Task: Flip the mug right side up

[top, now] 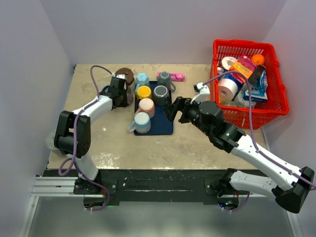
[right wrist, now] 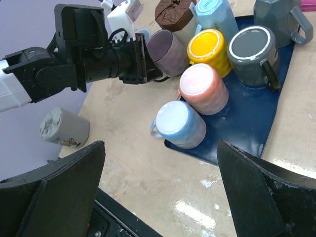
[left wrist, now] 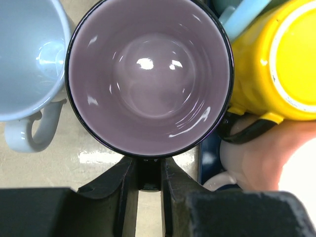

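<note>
Your left gripper [left wrist: 147,170] is clenched on the purple mug [left wrist: 148,79], both fingers [left wrist: 129,185] pinching its dark handle. The left wrist camera looks straight into the mug's mouth: lavender inside, glossy, nothing in it. From the right wrist view the mug is tipped on its side, mouth facing back along your left arm. It's at the left edge of the blue tray [right wrist: 256,113], just beside the yellow mug [right wrist: 210,47]. Can't tell if it touches the table or the tray.

Your right gripper [top: 173,109] is released, fingers spread wide, grasping nothing. It hangs over the table near the tray's right side, pointing across the tray toward the left arm.

On the tray:
- yellow mug, base up
- grey mug [right wrist: 254,49], base up, dark handle toward the right gripper
- pink mug [right wrist: 202,89], base up, touching the yellow one
- light blue mug [right wrist: 178,123], base up, at the near-left corner
- a pale blue faceted mug [right wrist: 215,12] and another grey mug [right wrist: 276,17] at the far end

A brown cup [right wrist: 173,12] stands just behind the purple mug. A small crumpled grey cup [right wrist: 61,127] sits on the table, well left of the tray. A red basket [top: 276,106] full of packets is at the far right, and a pink packet [top: 177,77] lies behind the tray.
</note>
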Available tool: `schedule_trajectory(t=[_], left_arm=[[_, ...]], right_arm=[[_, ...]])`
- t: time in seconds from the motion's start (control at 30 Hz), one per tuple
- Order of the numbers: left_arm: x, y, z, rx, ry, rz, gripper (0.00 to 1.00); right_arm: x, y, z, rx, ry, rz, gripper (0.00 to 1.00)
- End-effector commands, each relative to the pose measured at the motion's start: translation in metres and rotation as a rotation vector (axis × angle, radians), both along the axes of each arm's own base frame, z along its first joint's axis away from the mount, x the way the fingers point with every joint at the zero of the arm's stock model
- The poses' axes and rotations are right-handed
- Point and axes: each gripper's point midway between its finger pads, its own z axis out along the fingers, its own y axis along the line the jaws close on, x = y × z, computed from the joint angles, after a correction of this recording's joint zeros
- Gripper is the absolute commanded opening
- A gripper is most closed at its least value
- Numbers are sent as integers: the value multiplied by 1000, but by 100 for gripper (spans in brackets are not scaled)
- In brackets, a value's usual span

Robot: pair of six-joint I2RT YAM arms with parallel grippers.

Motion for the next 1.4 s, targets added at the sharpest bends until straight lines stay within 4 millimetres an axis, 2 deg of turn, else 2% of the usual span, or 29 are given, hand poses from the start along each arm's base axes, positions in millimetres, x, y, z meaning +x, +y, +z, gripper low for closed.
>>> schedule_trajectory(t=[0.0, 0.23, 0.53, 0.6, 0.67, 0.7, 0.77, 0.8, 1.03, 1.07, 1.13, 1.17, 1.2, 1.23, 1.3, 1.37], left_arm=[[45, 14, 43, 9, -180, 74, 0], [49, 29, 27, 42, -146, 105, 0], [52, 25, 11, 47, -80, 75, 1], [50, 23, 11, 39, -77, 67, 16], [50, 19, 15, 24, -86, 56, 25], [50, 19, 16, 20, -90, 55, 34], [50, 16, 22, 6, -105, 48, 39], [50, 17, 24, 3, -107, 50, 47], [42, 4, 50, -70, -158, 4, 75], [39, -6, 59, -98, -170, -30, 77], [31, -13, 64, -114, -164, -52, 85], [26, -19, 75, -129, -180, -74, 89], [20, -22, 75, -137, -172, -89, 94], [12, -25, 85, -148, -185, -111, 96], [-6, -34, 84, -175, -170, -168, 99], [-24, -46, 99, -216, -196, -258, 99]], right_arm=[[5, -4, 13, 20, -26, -32, 99], [7, -4, 11, 6, -17, -42, 99], [10, -3, 0, -23, 13, -54, 99], [13, -5, -1, -34, 23, -72, 98], [15, -5, -7, -54, 37, -81, 98], [15, -5, -7, -55, 39, -81, 98], [15, -4, -9, -59, 41, -78, 98], [15, -4, -9, -59, 43, -77, 98], [14, -2, -12, -78, 50, -59, 99], [14, -2, -12, -80, 50, -60, 99], [14, -2, -15, -92, 57, -59, 99], [15, -1, -13, -90, 56, -56, 99], [15, 0, -13, -93, 60, -52, 99], [14, 2, -14, -96, 65, -41, 99], [13, 4, -13, -95, 66, -29, 99], [12, 6, -13, -102, 61, -12, 99]])
